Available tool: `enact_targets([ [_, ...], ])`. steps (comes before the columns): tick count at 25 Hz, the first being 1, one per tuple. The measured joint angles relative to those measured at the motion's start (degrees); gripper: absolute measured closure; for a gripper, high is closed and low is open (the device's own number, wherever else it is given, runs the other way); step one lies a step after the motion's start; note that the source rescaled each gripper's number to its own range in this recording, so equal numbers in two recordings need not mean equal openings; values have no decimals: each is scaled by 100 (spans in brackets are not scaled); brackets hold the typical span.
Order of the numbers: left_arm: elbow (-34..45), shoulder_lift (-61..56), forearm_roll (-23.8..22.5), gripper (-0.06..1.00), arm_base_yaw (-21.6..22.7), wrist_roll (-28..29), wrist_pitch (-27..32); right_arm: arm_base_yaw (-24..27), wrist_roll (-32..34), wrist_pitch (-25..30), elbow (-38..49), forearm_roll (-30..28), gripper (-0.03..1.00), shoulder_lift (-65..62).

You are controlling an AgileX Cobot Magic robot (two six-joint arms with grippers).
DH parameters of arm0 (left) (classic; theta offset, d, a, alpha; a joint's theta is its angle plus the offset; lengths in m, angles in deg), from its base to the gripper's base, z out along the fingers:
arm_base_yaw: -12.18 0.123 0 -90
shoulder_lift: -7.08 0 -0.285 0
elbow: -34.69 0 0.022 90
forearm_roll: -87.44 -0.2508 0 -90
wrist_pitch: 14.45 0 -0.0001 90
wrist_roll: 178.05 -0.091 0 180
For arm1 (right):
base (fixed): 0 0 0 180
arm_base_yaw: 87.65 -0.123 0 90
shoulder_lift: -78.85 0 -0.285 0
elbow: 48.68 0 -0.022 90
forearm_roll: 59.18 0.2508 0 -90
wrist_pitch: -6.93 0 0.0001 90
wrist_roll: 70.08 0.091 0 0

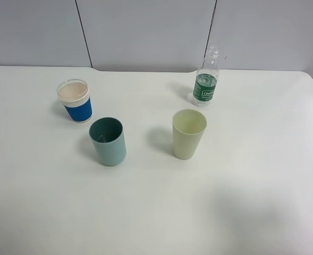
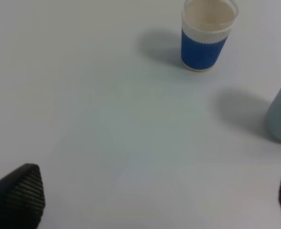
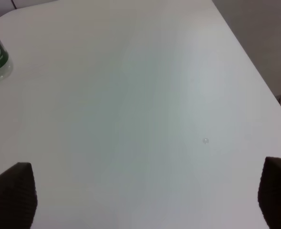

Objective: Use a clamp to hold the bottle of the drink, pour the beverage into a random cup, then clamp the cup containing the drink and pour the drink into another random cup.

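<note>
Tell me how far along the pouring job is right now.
Nothing looks done yet. The bottle stands upright at the back of the table, away from the blue-banded cup, teal tumbler and pale yellow-green tumbler. Nothing is in hand: the left end effector and right end effector are open and hold nothing. Still left: gripping the bottle and both pours.

Setting: plain test or lab-type room, possibly office; view too narrow to confirm. Evidence: bare white table, grey panelled wall with dark vertical seams directly behind it. Props set out well apart on bare surface. No domestic furnishings visible.
</note>
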Motion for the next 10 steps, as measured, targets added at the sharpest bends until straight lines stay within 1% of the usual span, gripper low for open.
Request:
enact_targets([
  [10, 0, 0, 0, -5, 0, 0, 0, 0, 0, 0, 0, 0, 12, 0],
])
